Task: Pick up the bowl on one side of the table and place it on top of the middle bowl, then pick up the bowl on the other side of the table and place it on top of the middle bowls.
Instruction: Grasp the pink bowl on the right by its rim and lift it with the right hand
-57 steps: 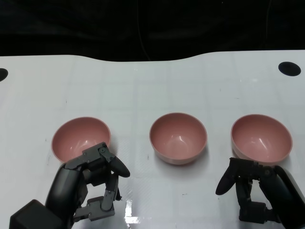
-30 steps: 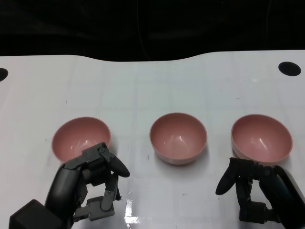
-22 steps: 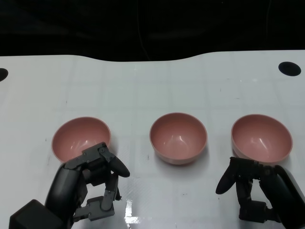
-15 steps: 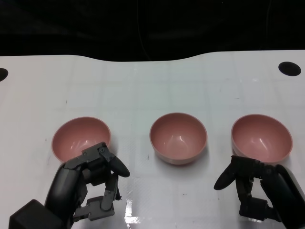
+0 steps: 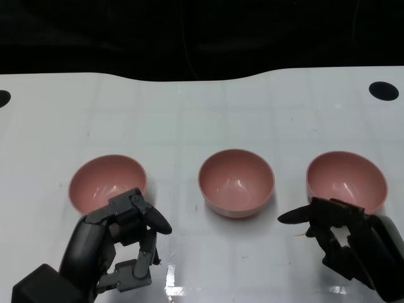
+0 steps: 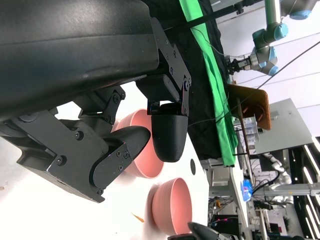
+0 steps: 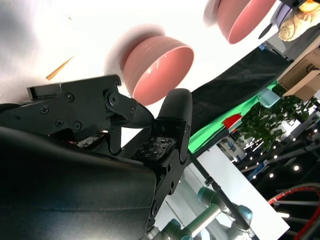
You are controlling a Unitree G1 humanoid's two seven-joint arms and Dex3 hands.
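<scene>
Head view, looking down over the glossy white table [image 5: 189, 120]: three round pink plastic bowls stand upright in a row, well apart from one another, each empty and none stacked. The left pink bowl [image 5: 107, 183] sits just beyond the robot's black left hand [image 5: 123, 243], whose fingers [image 5: 151, 218] are curled loosely in toward the palm with nothing between them; the knuckles overlap the bowl's near rim from this angle, but I cannot tell whether they actually touch it. The middle pink bowl [image 5: 236, 182] stands alone between the two hands, near neither. The right pink bowl [image 5: 346, 182] is just past the black right hand [image 5: 344, 243], which is spread open and holding nothing, one finger [image 5: 293, 216] stretched out toward the middle of the table and the other bent below it, the knuckles over the bowl's near edge. A small thin orange sliver [image 5: 298, 235] lies on the table below that outstretched finger. From the left wrist camera, the curled fingers [image 6: 167, 132] hang in front of a pink bowl [image 6: 145, 147] with no grip on it, another pink bowl [image 6: 170, 205] shows further along the table, and a green cloth [image 6: 210, 75] hangs behind. From the right wrist camera, the open fingers [image 7: 175, 117] sit just short of the nearest pink bowl [image 7: 157, 67], apart from it, with a second bowl [image 7: 242, 17] beyond. Two dark round holes [image 5: 383, 90] mark the table's far corners.
</scene>
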